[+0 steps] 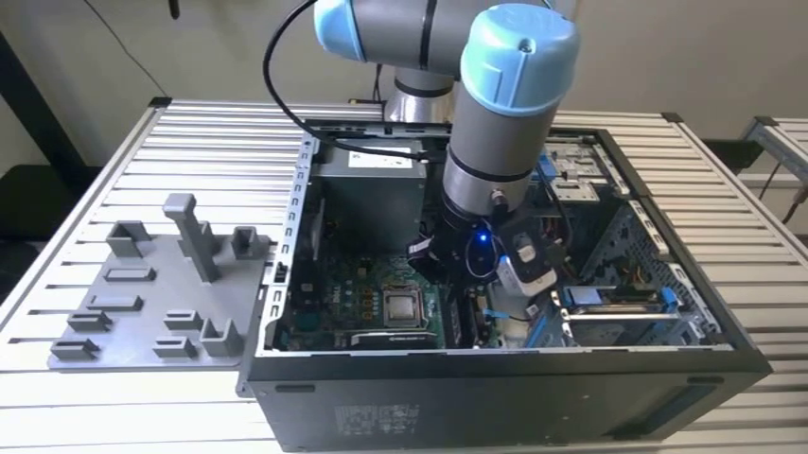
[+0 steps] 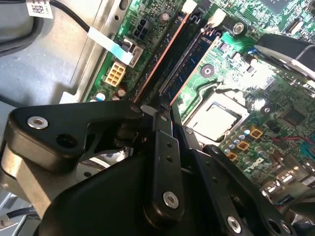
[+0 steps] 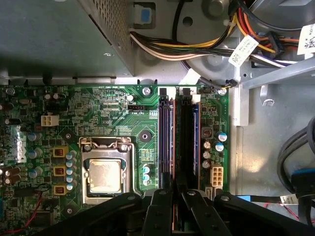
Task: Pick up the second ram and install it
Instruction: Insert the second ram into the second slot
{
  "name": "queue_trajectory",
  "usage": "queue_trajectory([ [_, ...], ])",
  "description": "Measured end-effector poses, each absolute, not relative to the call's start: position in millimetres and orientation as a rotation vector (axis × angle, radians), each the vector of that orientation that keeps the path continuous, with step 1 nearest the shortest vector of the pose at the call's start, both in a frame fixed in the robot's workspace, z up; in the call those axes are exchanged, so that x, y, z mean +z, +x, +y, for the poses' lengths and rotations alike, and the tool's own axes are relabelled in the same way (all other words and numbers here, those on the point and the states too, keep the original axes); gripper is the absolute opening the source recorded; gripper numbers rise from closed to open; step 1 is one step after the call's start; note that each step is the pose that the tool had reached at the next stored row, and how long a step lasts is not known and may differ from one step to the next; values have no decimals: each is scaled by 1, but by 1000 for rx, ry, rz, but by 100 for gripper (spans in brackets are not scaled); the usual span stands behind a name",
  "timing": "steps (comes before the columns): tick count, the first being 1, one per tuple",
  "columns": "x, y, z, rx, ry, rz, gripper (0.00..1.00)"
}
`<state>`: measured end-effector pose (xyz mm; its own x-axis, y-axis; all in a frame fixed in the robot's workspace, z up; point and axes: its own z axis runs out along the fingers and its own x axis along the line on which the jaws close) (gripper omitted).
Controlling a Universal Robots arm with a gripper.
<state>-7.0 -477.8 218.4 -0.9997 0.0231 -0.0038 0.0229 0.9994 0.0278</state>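
Note:
The second ram (image 3: 184,137) is a long dark stick standing on edge in line with the memory slots on the green motherboard (image 3: 113,113), inside the open computer case. In the second wrist view it (image 2: 184,56) runs away from the fingertips beside an orange-edged slot. My gripper (image 3: 178,196) (image 2: 161,107) sits at the stick's near end with its black fingers drawn close on it. In the exterior view the gripper (image 1: 470,279) hangs low inside the case, over the board, to the right of the processor socket (image 1: 404,307).
Blue-bodied slots (image 3: 166,137) flank the stick. The processor socket (image 3: 104,174) lies close by. A cable bundle (image 3: 197,49) crosses beyond the slots' far end. The case walls (image 1: 293,236) close in around the arm. A grey holder tray (image 1: 139,303) lies on the table at the exterior view's left.

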Motion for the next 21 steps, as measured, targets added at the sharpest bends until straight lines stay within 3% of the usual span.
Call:
queue_trajectory([
  [21,227,-7,-481,44,36,3137,14],
])
